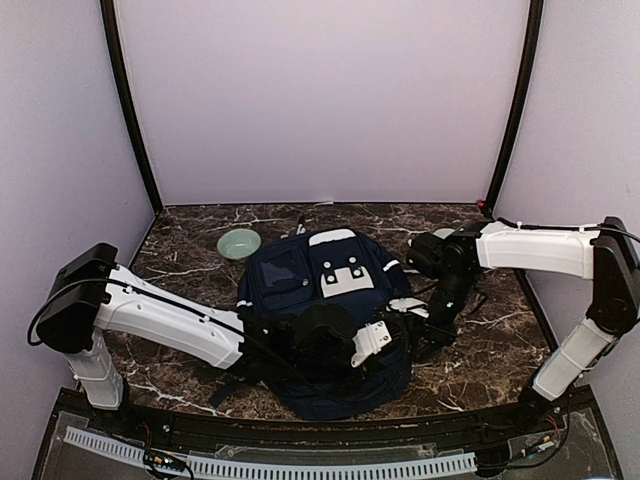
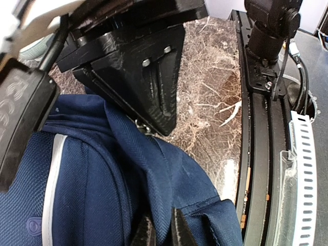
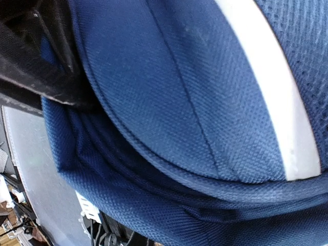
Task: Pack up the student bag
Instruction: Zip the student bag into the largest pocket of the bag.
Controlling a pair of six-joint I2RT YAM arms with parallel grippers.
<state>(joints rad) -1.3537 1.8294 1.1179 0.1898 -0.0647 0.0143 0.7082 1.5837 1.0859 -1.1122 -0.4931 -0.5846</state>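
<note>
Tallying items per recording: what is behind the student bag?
Behind the student bag, to its left, a pale green bowl stands on the marble table. Behind its right side the right arm covers part of the table, so anything there is hidden.

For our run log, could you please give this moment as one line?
student bag: lying flat | left gripper: shut on its fabric | right gripper: shut at its right edge

Both arms reach inward over the table, grippers low and closed.
The left arm (image 1: 170, 320) stretches right from its base; the left gripper (image 2: 162, 233) has its tips nearly together, pinching a fold of the bag (image 1: 300, 280). The right arm (image 1: 540, 250) runs left, wrist angled down, and the right gripper (image 1: 430, 328) is fully closed.
</note>
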